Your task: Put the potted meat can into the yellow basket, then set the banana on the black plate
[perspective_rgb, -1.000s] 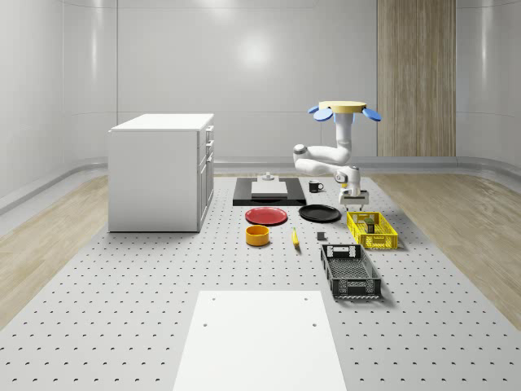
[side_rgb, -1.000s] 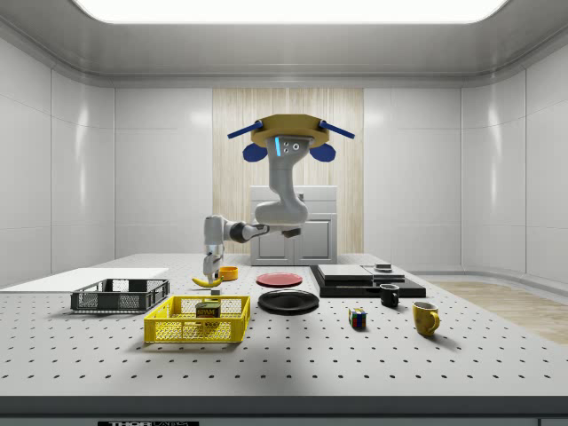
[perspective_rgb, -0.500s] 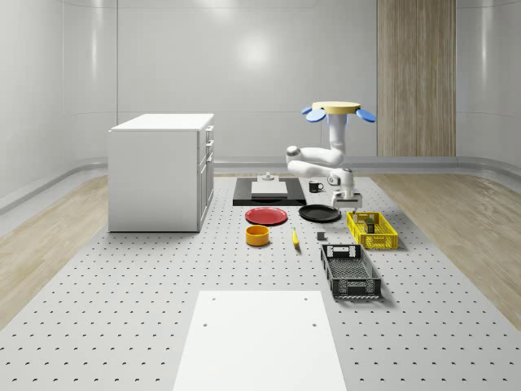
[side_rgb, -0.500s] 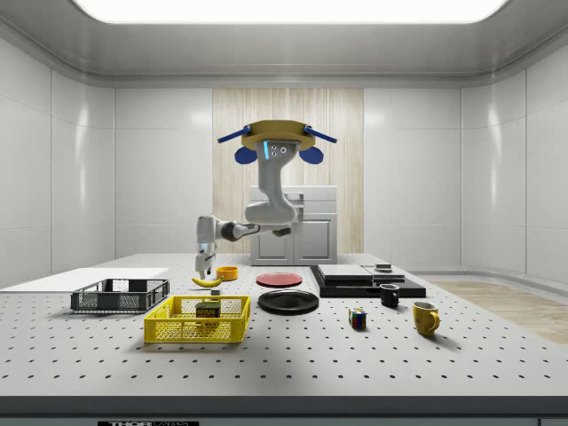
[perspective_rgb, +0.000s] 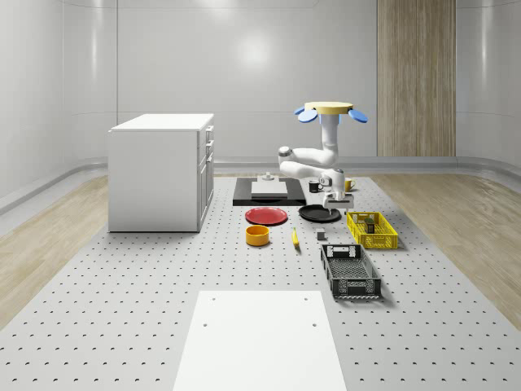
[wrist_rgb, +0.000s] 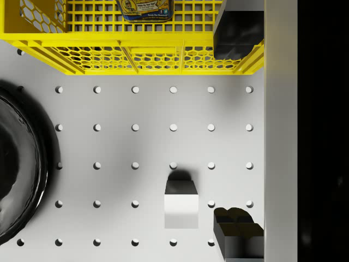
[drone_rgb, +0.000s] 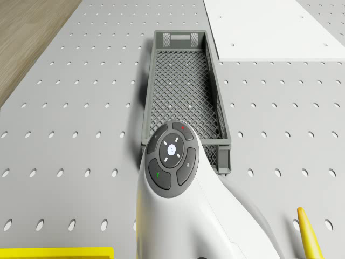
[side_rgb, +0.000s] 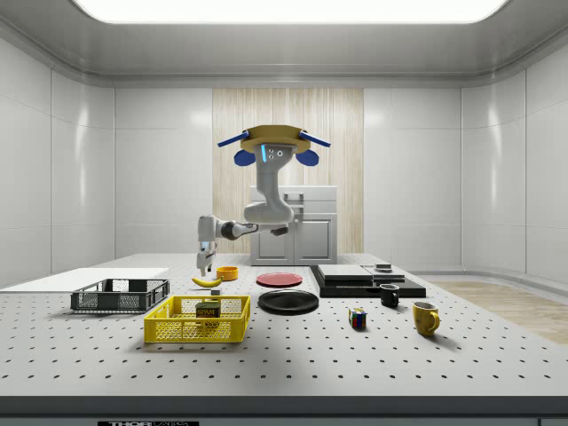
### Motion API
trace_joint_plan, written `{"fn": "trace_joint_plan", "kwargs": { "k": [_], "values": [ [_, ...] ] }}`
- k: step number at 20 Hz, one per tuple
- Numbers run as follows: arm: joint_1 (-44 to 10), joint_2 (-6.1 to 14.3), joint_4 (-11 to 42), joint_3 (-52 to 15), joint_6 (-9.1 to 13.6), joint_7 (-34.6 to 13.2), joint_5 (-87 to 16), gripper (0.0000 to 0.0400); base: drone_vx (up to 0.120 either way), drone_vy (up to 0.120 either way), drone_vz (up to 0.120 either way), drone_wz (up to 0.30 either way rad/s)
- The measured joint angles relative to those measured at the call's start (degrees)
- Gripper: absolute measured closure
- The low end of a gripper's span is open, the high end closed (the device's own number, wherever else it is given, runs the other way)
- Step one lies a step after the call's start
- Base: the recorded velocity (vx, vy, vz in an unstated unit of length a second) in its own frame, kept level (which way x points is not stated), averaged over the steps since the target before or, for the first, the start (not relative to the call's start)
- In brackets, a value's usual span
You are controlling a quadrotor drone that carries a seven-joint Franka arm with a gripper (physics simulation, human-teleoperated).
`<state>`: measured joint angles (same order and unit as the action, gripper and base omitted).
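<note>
While the potted meat can (side_rgb: 209, 310) stands upright inside the yellow basket (perspective_rgb: 372, 230), near the tabletop's (perspective_rgb: 122, 309) edge on the whole-scene view's right, the banana (perspective_rgb: 295, 237) lies flat on the bare tabletop, its long axis running roughly from the far edge toward the near edge, between the orange bowl (perspective_rgb: 257, 235) and a small grey block (perspective_rgb: 321, 235). Beyond the banana, toward the far edge, sits the black plate (perspective_rgb: 319, 213), with a red plate (perspective_rgb: 267, 216) just beside it. A grey mesh basket (perspective_rgb: 350, 271) lies nearer the front edge, in line with the yellow one. Hovering above the far part of the tabletop, roughly over the black plate, the drone (perspective_rgb: 331, 111) carries the arm bent at the elbow and reaching forward, wrist turned straight down. The gripper (perspective_rgb: 333, 199) hangs over the gap between the black plate and the yellow basket, above the small block; in the wrist view its dark fingers (wrist_rgb: 238, 239) stand wide apart and hold nothing.
</note>
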<state>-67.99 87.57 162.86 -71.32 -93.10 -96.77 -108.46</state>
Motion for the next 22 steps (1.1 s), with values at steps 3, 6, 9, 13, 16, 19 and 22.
{"fn": "trace_joint_plan", "kwargs": {
  "k": [3, 6, 9, 13, 16, 19, 22],
  "values": [
    [0.01, -0.02, 0.00, 0.00, 0.02, 0.01, -0.01, 0.0000, 0.000, -0.120, -0.013, 0.000],
    [0.01, -0.04, 0.00, 0.01, 0.04, 0.01, -0.02, 0.0000, 0.000, -0.120, -0.120, 0.000],
    [0.02, -0.06, 0.00, 0.01, 0.06, 0.02, -0.03, 0.0000, 0.000, -0.120, -0.080, 0.000],
    [0.03, -0.09, 0.01, 0.01, 0.08, 0.03, -0.04, 0.0000, 0.000, -0.120, 0.000, 0.000],
    [0.04, -0.11, 0.01, 0.02, 0.10, 0.03, -0.05, 0.0000, 0.000, -0.120, 0.000, 0.000],
    [0.04, -0.13, 0.01, 0.02, 0.12, 0.03, -0.05, 0.0000, 0.080, -0.120, 0.000, 0.000],
    [0.05, -0.14, 0.01, 0.02, 0.13, 0.04, -0.06, 0.0000, 0.040, -0.120, 0.000, 0.000]
  ]
}}
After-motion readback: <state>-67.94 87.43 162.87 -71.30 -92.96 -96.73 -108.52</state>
